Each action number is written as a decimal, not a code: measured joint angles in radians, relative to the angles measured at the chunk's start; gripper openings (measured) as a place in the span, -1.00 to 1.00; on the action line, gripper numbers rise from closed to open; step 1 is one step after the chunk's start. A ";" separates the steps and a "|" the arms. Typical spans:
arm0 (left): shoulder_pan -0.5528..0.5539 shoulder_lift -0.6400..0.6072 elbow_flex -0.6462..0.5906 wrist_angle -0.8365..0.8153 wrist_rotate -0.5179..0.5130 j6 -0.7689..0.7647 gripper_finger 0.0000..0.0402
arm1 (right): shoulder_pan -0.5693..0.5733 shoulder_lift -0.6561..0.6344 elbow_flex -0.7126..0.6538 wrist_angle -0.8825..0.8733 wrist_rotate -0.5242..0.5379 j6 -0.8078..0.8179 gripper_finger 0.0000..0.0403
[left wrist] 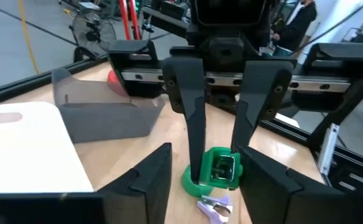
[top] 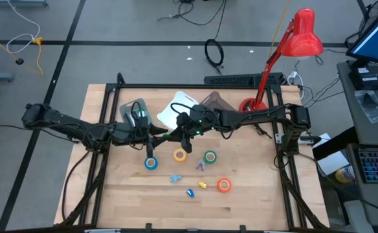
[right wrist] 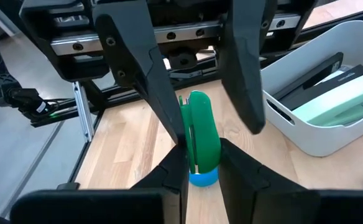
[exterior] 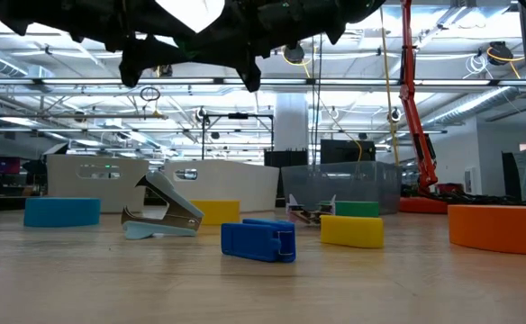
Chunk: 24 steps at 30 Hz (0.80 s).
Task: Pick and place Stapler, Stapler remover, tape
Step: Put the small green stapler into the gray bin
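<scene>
pale wood table with scattered tape rolls; left pincer spread, right pincer pinching green clip

Dark jointed arms, tapered black fingers

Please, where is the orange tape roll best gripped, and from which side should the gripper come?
Come from straight above. The orange tape roll lies flat on the table, hole up, so its low side wall gives little hold from the side. Probably best: set the jaws across the outer rim, or one inside the core.
</scene>
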 joint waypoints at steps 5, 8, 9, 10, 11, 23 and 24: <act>0.007 0.000 0.000 -0.002 0.034 0.004 -0.33 | 0.000 0.000 0.000 -0.001 0.001 0.000 -0.73; 0.007 0.000 0.000 -0.009 0.034 0.004 -0.42 | 0.000 0.000 0.000 -0.001 0.002 0.000 -0.73; 0.007 0.000 0.000 -0.013 0.035 0.002 -0.45 | -0.001 0.000 0.000 -0.001 0.002 0.000 -0.73; 0.007 -0.001 0.000 -0.018 0.037 0.001 -0.48 | -0.002 0.000 0.000 -0.002 0.003 0.000 -0.73; 0.007 -0.001 0.000 -0.020 0.037 0.000 -0.52 | -0.002 0.000 0.000 -0.003 0.003 0.000 -0.73; 0.007 -0.001 0.000 -0.026 0.039 0.011 -0.75 | -0.002 0.000 0.000 -0.004 -0.002 0.005 -0.70; 0.007 -0.001 0.000 -0.026 0.039 0.007 -0.75 | -0.002 0.000 0.000 -0.004 -0.002 0.004 -0.68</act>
